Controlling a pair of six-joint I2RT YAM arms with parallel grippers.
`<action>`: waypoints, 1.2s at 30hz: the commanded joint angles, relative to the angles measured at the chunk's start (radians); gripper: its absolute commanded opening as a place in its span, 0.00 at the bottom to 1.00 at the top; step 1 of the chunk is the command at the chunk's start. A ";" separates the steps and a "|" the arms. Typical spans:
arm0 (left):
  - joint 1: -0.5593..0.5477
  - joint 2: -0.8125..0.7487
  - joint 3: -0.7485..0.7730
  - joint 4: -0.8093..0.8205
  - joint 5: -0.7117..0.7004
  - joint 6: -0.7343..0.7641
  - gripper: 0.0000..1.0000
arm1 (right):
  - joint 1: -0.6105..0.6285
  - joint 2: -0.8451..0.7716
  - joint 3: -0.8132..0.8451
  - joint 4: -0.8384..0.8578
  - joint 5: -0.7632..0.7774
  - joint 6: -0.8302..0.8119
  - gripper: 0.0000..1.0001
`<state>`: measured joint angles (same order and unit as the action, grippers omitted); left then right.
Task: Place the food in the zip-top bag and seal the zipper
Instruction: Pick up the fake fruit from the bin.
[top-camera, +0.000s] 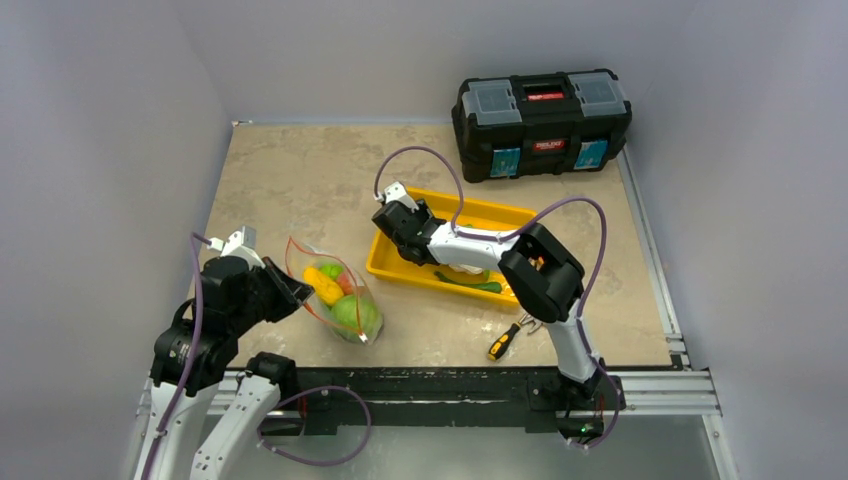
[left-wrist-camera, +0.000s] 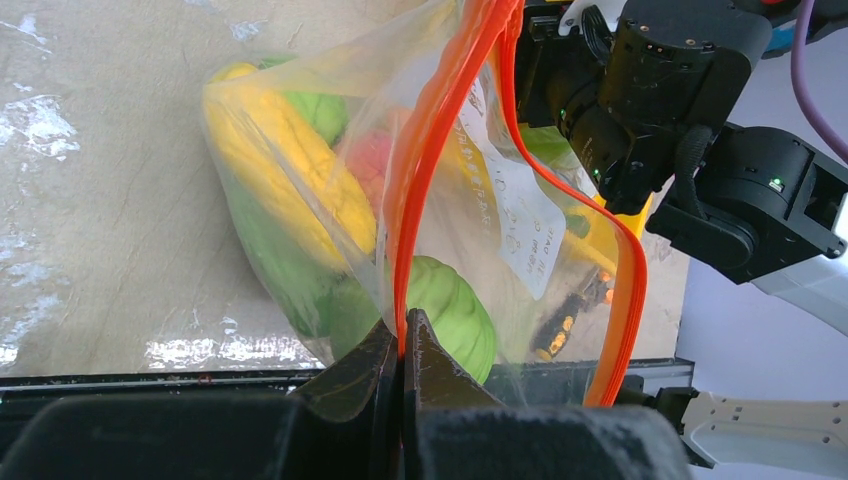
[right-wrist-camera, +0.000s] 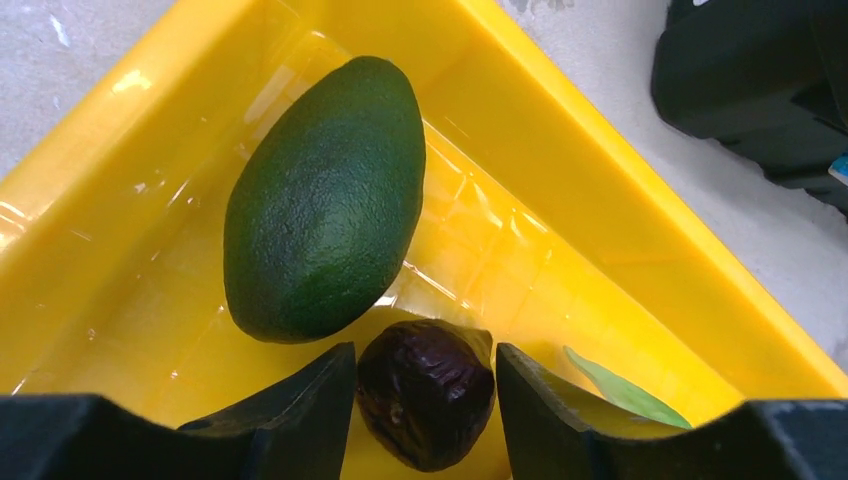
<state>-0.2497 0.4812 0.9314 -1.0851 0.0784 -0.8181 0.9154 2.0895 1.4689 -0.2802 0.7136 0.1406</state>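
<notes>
The clear zip-top bag (top-camera: 335, 290) lies at the front left and holds a yellow piece (left-wrist-camera: 300, 170), a red piece (left-wrist-camera: 370, 160) and a green cabbage (left-wrist-camera: 455, 310). Its mouth gapes open. My left gripper (left-wrist-camera: 403, 335) is shut on the red-orange zipper (left-wrist-camera: 440, 150) at one side of the mouth, and it also shows in the top view (top-camera: 295, 290). My right gripper (right-wrist-camera: 425, 350) is down in the yellow tray (right-wrist-camera: 560, 200), open, with its fingers close on either side of a dark purple eggplant piece (right-wrist-camera: 425, 400). A green avocado (right-wrist-camera: 325, 200) lies just beyond it.
The tray (top-camera: 500, 215) also holds a long green piece (top-camera: 470, 282) and a green leaf (right-wrist-camera: 625, 390). A black toolbox (top-camera: 542, 120) stands at the back right. A screwdriver (top-camera: 502, 342) lies in front of the tray, by the right arm's base.
</notes>
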 joint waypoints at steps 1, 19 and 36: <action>-0.002 0.000 0.034 0.028 0.015 0.026 0.00 | -0.003 -0.016 0.005 0.033 -0.012 0.002 0.50; -0.002 0.005 0.034 0.030 0.026 0.018 0.00 | -0.003 -0.356 -0.147 0.136 -0.193 0.087 0.02; -0.001 0.002 0.034 0.028 0.035 0.016 0.00 | -0.002 -0.680 -0.222 0.211 -0.500 0.153 0.00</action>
<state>-0.2501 0.4812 0.9314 -1.0851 0.0937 -0.8150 0.9154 1.4837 1.2484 -0.1169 0.2920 0.2691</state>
